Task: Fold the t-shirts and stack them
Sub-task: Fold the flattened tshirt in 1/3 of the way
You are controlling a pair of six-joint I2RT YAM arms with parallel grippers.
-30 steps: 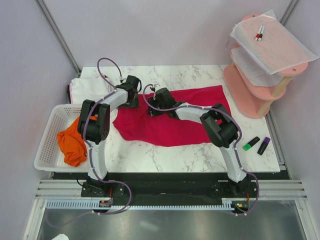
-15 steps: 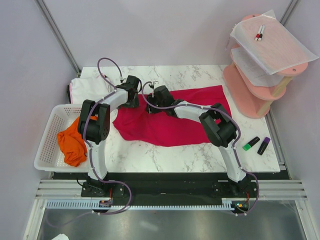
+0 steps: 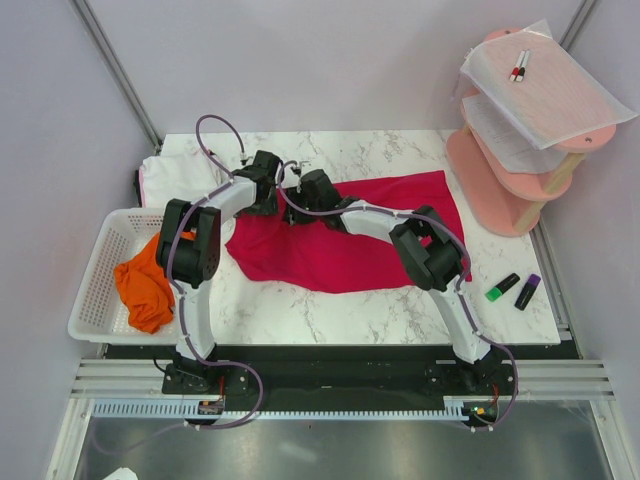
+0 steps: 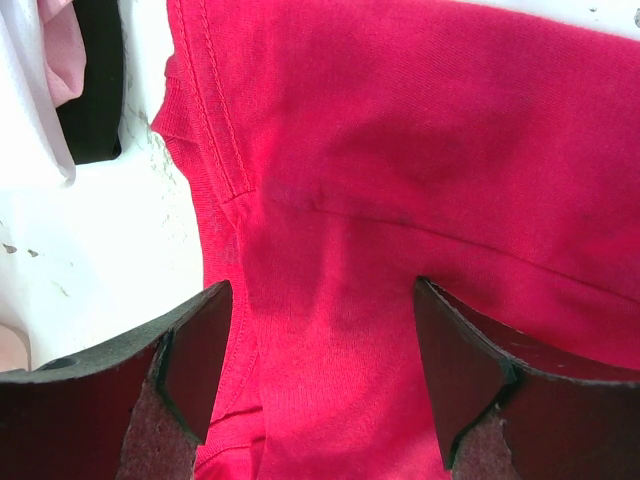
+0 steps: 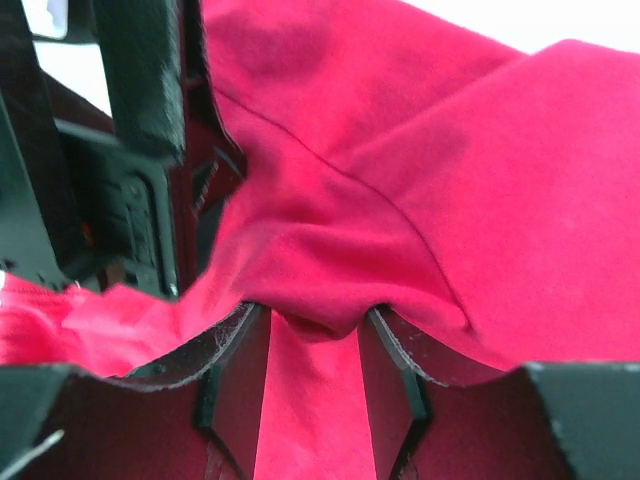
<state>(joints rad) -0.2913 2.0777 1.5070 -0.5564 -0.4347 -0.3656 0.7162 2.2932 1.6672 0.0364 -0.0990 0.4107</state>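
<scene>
Overhead view of a marble table (image 3: 400, 312) with two robot arms reaching to its far side. A crimson t-shirt (image 3: 345, 252) lies spread across the middle, not yet folded. Both grippers meet at its far left edge, close together, likely so they can lift that edge as a pair.

The left gripper (image 4: 320, 345) hangs just over the cloth beside a stitched seam, jaws wide and holding nothing. It looks poised to take its own hold.

The right gripper (image 5: 310, 345) has its jaws drawn narrow around a raised ridge of the red cloth. It appears to be closing to pinch it.

A white t-shirt (image 3: 165, 178) lies at the table's far left corner. An orange t-shirt (image 3: 143, 287) sits crumpled in a white mesh basket (image 3: 92, 300) on the left, both seemingly waiting their turn.
</scene>
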